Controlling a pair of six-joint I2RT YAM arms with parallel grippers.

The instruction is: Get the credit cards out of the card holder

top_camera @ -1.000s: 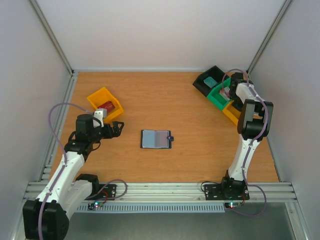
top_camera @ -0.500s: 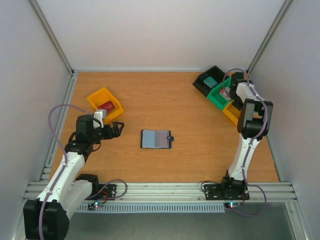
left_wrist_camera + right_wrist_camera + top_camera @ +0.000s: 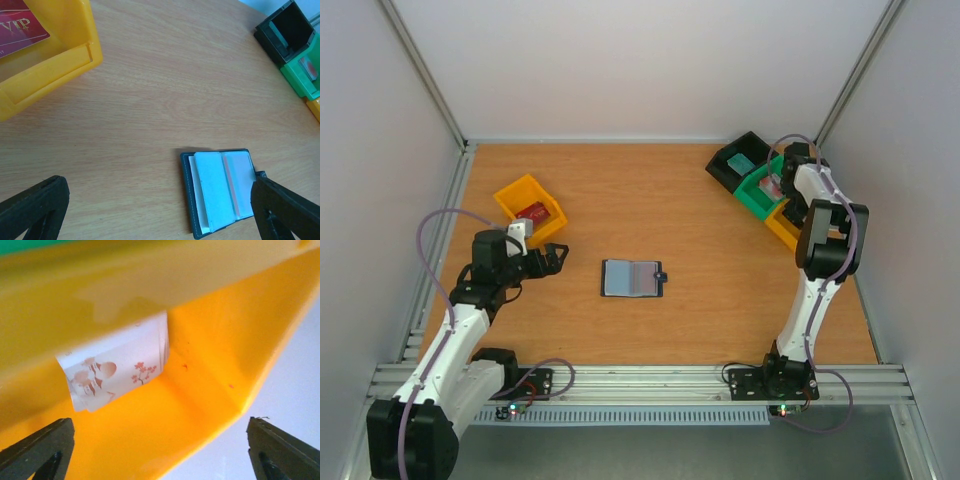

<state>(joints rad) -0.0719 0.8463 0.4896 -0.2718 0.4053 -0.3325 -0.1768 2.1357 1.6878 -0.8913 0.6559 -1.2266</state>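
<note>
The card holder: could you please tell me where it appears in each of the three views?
Top external: the card holder lies open near the middle of the picture.
Left wrist: lower right, open, pockets facing up.
Right wrist: not in it; a yellow bin shows, from inside.
Shared landmark: the black bin, upper right in the top and left wrist views.

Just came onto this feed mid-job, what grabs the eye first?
The card holder lies open, mid-table, apart from both arms. A red card sits in the left yellow bin. The right gripper, open, hangs over the right yellow bin, which holds a white blossom-printed card.
</note>
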